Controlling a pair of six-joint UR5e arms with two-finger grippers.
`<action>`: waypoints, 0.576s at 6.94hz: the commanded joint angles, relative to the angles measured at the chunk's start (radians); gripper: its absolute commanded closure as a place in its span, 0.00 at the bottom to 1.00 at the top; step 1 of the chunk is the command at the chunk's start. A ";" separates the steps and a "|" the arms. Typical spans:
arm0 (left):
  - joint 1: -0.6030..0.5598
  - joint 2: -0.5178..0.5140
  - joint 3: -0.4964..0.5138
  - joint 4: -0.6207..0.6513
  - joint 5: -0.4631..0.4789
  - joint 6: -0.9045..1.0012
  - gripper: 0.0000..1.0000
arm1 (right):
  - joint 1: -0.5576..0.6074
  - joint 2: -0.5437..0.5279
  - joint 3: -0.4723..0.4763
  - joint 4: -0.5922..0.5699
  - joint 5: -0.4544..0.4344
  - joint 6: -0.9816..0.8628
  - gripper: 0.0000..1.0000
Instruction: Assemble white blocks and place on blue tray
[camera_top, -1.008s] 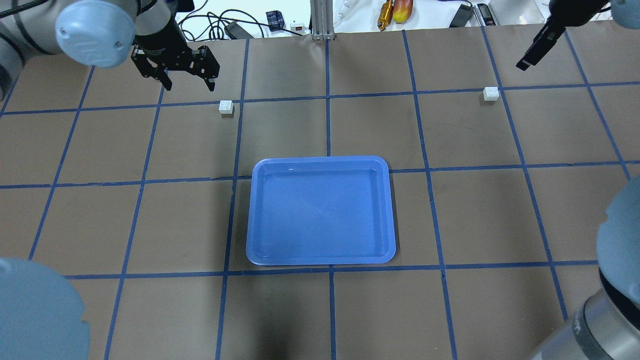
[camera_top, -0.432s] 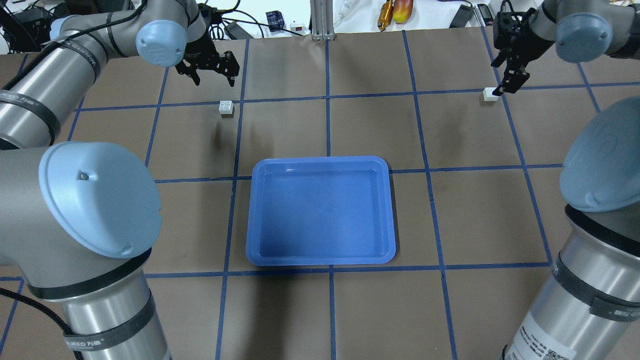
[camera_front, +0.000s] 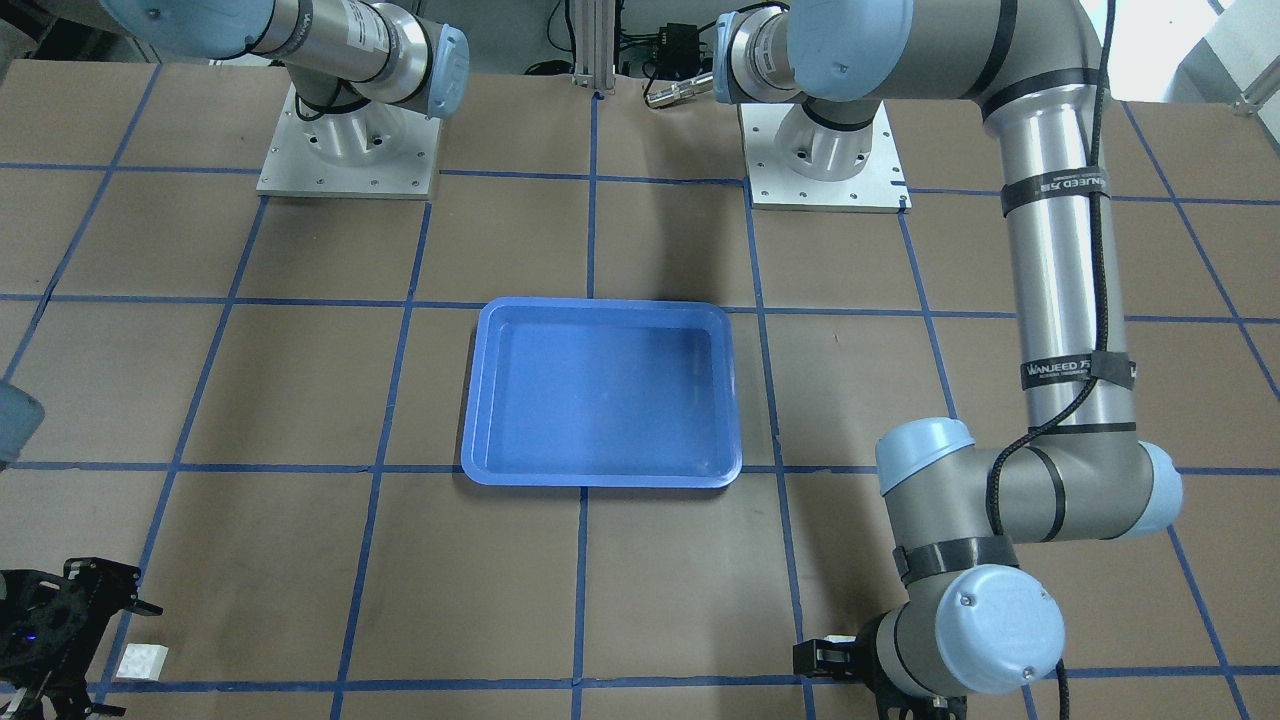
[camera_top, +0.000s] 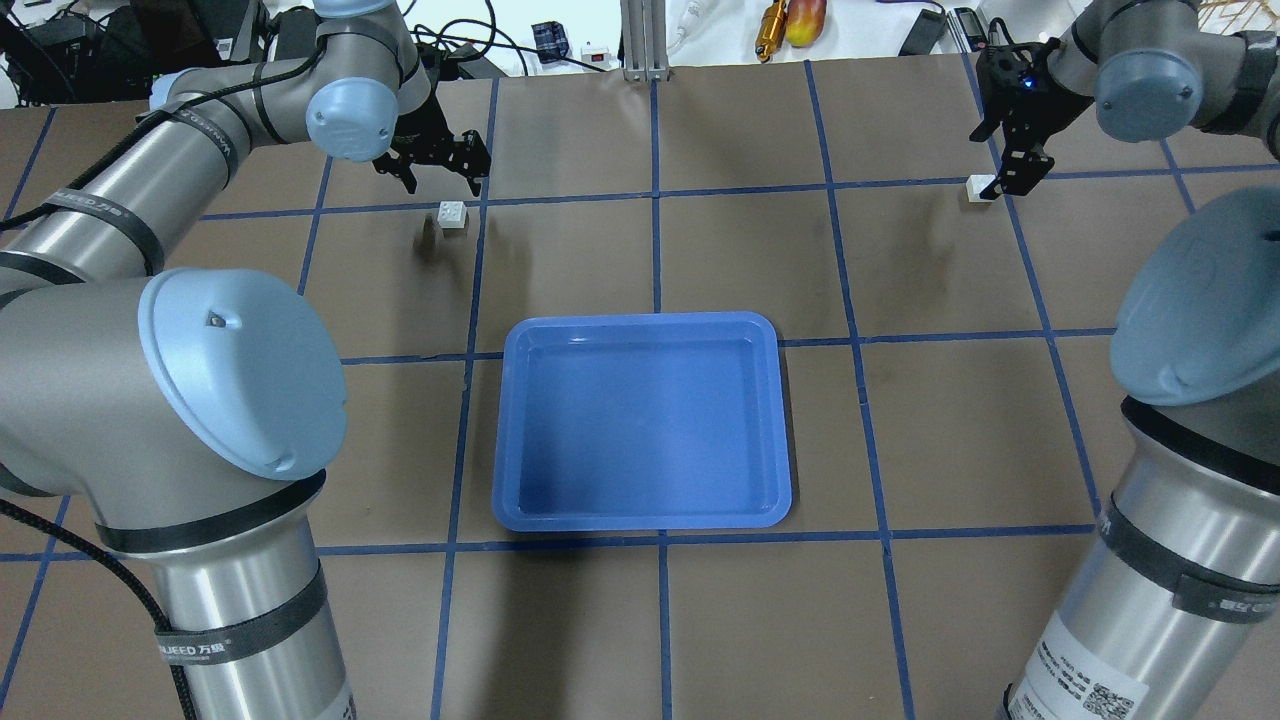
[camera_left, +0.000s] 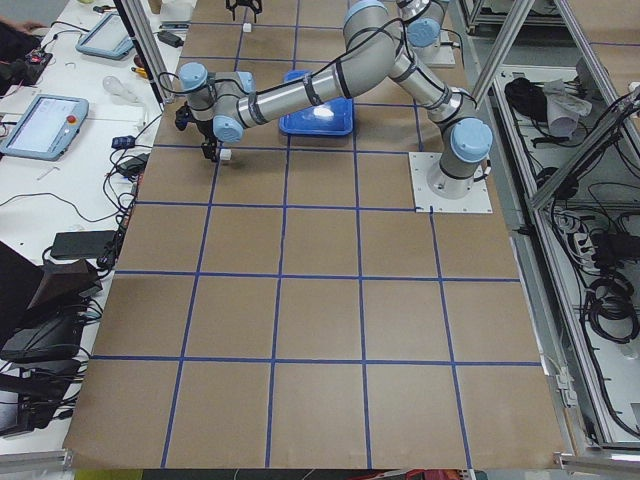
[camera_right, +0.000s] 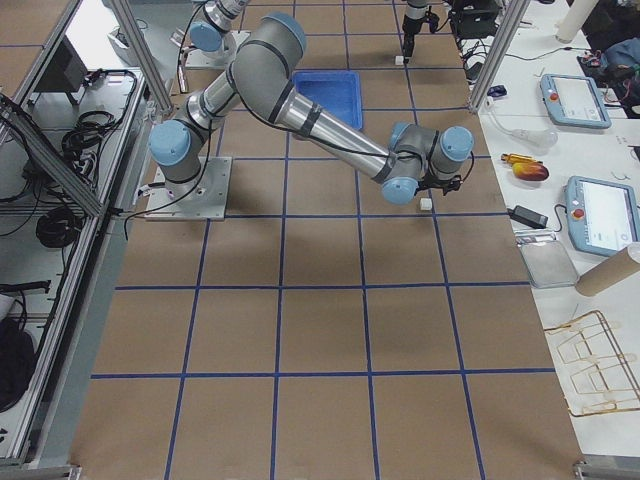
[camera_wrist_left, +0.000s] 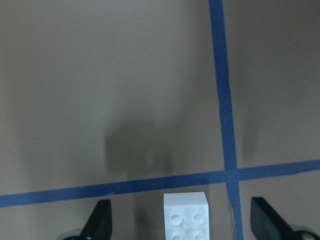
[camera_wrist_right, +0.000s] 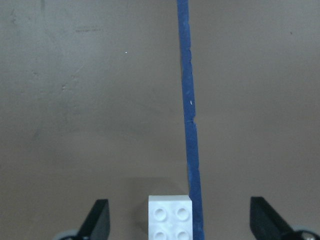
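Table: a brown paper-covered table (camera_top: 900, 430) crossed by a grid of blue tape lines.
Tray: a shallow rectangular blue plastic tray (camera_top: 640, 320) lies flat at mid-table, well apart from both blocks.
Left gripper: the black two-finger left gripper (camera_top: 446, 188) hangs spread wide at the far left of the table.
Right gripper: the black two-finger right gripper (camera_top: 995, 163) is likewise spread wide at the far right.
Left block: a small white square plastic brick (camera_top: 453, 215), studs up, sits on the table beside a tape crossing. In the wrist view it is centred between the fingertips, touching neither.
Right block: a matching small white studded brick (camera_top: 978, 188) sits against a tape line, between the right fingertips and clear of both.
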 joint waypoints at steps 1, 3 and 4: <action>-0.001 -0.002 -0.013 0.001 0.001 0.005 0.19 | -0.063 0.030 0.006 0.003 0.078 -0.009 0.00; -0.001 0.002 -0.022 0.001 -0.001 -0.003 0.27 | -0.109 0.053 0.003 0.015 0.225 -0.013 0.00; -0.001 0.010 -0.034 -0.001 -0.002 -0.009 0.45 | -0.126 0.058 -0.001 0.017 0.234 -0.016 0.00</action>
